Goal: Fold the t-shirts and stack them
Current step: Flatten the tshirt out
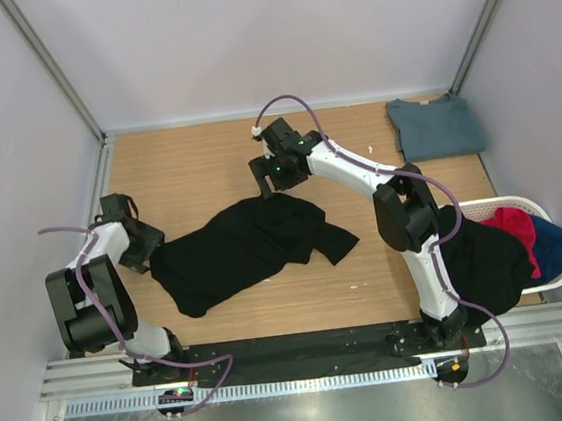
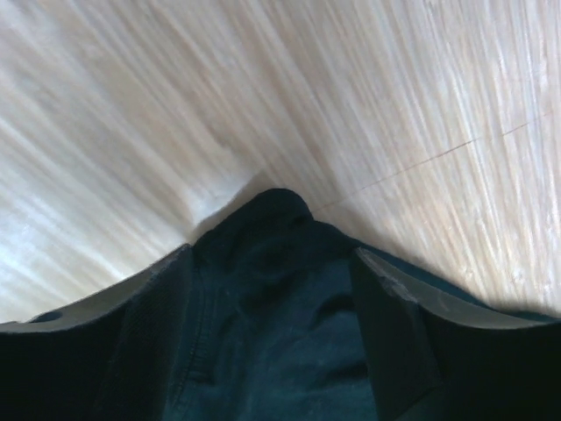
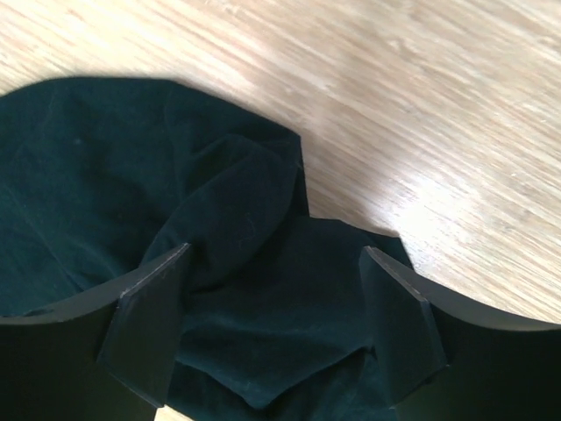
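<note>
Left gripper (image 1: 147, 247) sits at the left edge of the black t-shirt (image 1: 245, 249), which lies crumpled on the table (image 1: 186, 170); the right gripper (image 1: 276, 186) is at its far edge. Left wrist view: fingers (image 2: 149, 316) spread wide, a cloth fold between them, not clamped. Right wrist view: fingers (image 3: 145, 324) equally wide apart over rumpled cloth.

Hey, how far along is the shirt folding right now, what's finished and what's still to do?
Done: one slate-blue shirt lies folded at the far right corner of the table. In hand: the crumpled black shirt lies mid-table, with the left gripper and right gripper open at its edges, not yet gripping. Left: folding it, then the dark shirt, magenta-red shirt and blue shirt heaped in the white basket.
</note>
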Robot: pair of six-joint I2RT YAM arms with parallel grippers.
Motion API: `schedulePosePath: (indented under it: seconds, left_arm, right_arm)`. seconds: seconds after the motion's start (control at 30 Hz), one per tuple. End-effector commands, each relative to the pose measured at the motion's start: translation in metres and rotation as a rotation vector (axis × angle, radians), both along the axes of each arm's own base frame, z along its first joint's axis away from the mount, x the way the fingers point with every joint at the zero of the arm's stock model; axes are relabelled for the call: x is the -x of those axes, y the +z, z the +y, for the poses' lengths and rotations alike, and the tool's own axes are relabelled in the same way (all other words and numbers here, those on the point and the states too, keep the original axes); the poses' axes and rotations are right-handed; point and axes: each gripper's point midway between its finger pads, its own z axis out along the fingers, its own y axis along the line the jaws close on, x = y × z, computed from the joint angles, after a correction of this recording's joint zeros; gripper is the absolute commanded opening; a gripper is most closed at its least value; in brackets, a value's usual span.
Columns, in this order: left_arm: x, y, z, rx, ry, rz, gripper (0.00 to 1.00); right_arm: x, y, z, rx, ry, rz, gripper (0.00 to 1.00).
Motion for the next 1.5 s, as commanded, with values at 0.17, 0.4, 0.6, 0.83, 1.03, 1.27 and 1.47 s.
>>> schedulePosePath:
  seconds: [0.17, 0.4, 0.6, 0.83, 1.03, 1.27, 1.47]
  left_arm:
    - [-0.032, -0.001, -0.007, 0.062, -0.042, -0.098, 0.36]
    - [-0.086, 0.102, -0.006, -0.009, -0.226, -0.380, 0.00]
    - [-0.148, 0.299, 0.002, -0.212, -0.375, -0.812, 0.00]
    - [-0.123, 0.462, -0.017, -0.406, -0.513, -1.171, 0.00]
    - [-0.094, 0.388, -0.040, -0.369, -0.657, -1.092, 0.00]
    - [-0.009, 0.238, -0.069, -0.169, -0.709, -0.763, 0.10]
    - [0.035, 0.203, -0.067, -0.194, -0.660, -0.626, 1.00]
  right_arm:
    - [-0.007, -0.006, 0.000, 0.056, 0.006, -0.040, 0.22]
    - [-0.075, 0.101, -0.036, -0.070, -0.190, -0.260, 0.01]
    - [-0.120, 0.281, -0.109, -0.257, -0.310, -0.627, 0.01]
    - [-0.069, 0.411, -0.153, -0.273, -0.314, -0.996, 0.01]
    - [-0.015, 0.304, -0.169, -0.130, -0.222, -0.798, 0.01]
    - [0.084, 0.089, -0.189, -0.045, -0.350, -0.187, 0.07]
    - [0.127, 0.043, -0.185, -0.026, -0.325, 0.043, 0.85]
